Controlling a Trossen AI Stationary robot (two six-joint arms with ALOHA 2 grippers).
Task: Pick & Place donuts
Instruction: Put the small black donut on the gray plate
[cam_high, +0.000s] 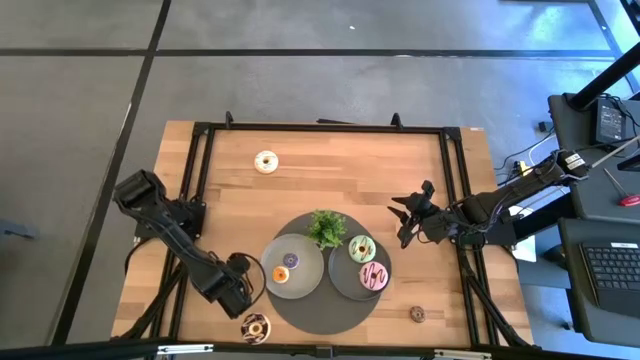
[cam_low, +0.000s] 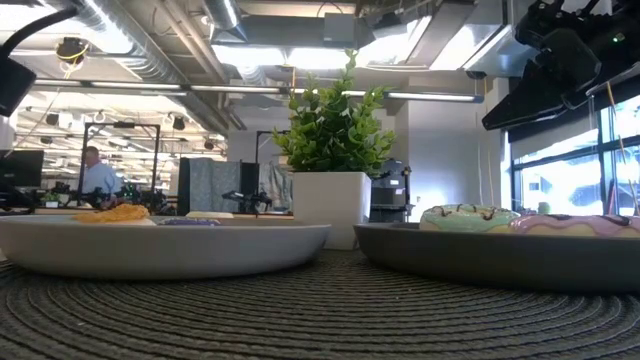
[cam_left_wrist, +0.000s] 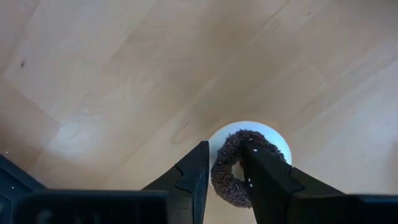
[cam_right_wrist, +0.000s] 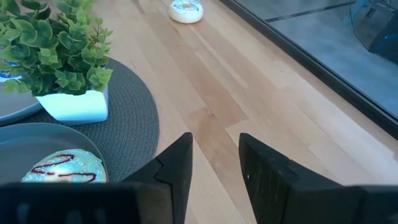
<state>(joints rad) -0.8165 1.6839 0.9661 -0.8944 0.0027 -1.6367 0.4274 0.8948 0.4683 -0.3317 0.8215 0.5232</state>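
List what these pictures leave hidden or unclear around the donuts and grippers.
- Chocolate donut: left wrist view, the left gripper fingers cover its sides; whether they pinch it is unclear.
- Small brown donut: high view, too small for detail.
- Two small donuts on the left plate: low view, rim hides most of them.
- Right gripper: open, over bare wood.

plant (cam_high: 326, 228) behind two plates (cam_high: 292, 267) on mat (cam_high: 320, 313) | donuts (cam_high: 362, 249) on both plates
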